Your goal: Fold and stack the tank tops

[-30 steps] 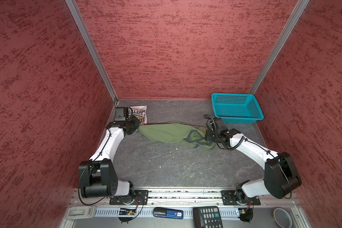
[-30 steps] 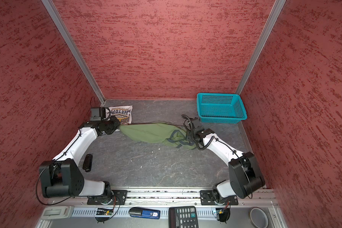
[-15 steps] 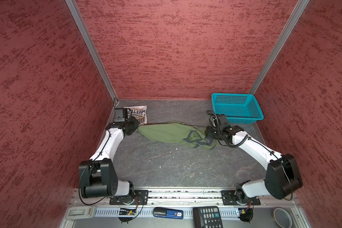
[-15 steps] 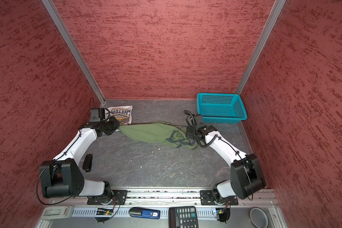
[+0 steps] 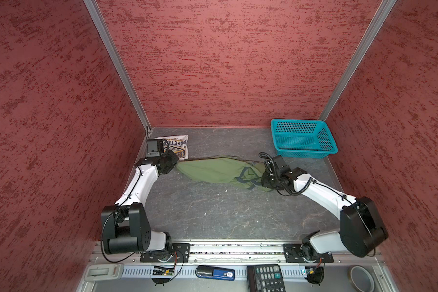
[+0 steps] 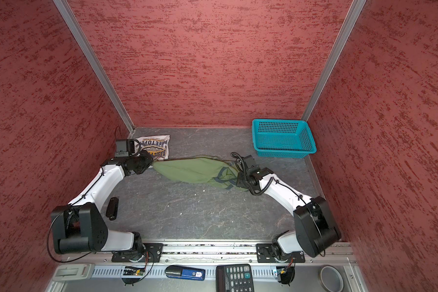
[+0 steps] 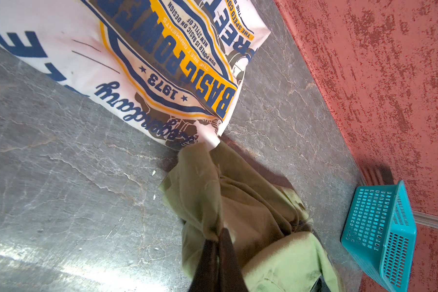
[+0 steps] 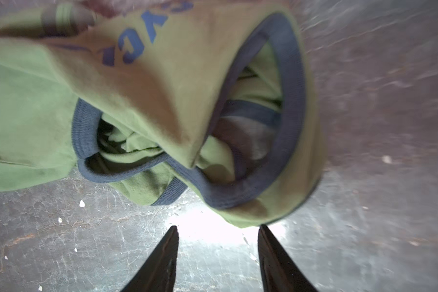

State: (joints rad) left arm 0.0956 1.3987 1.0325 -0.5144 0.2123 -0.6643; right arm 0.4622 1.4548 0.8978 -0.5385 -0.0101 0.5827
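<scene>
The folded white top (image 7: pixel 86 63) carries a blue-and-yellow badge print reading "BASIC POWER" and "1973", with script "Legendary" under it and small lines "OUR POWER IS BASIC ON DESIGN", "NEW STYLE OF" and "THE BEST GARMENTS". The green top (image 8: pixel 162 88) shows blue block letters in the right wrist view, too blurred and folded to read. In both top views the left arm runs from its near-left base forward along the left wall, wrist bent inward, and the left gripper (image 5: pixel 173 164) is raised above the far left of the table (image 5: pixel 213 215). In the left wrist view the left gripper (image 7: pixel 219 236) is clenched on a gathered end of the green cloth. The right arm has its elbow out to the right and its forearm slanting in toward the middle. The right gripper (image 8: pixel 218 228) is released, its fingers (image 8: pixel 162 260) apart over bare table, with the trimmed edge of the green top just beyond their tips. The green top (image 5: pixel 213 170) lies bunched, its long axis running left to right between the two grippers, its narrow end in the left one and its grey-trimmed openings toward the right gripper (image 5: pixel 264 177). The white top (image 5: pixel 177 146) lies in the far-left corner, just behind the left gripper, one corner meeting the green cloth. A teal basket (image 5: pixel 304 153) stands in the far-right corner, well apart from both tops.
</scene>
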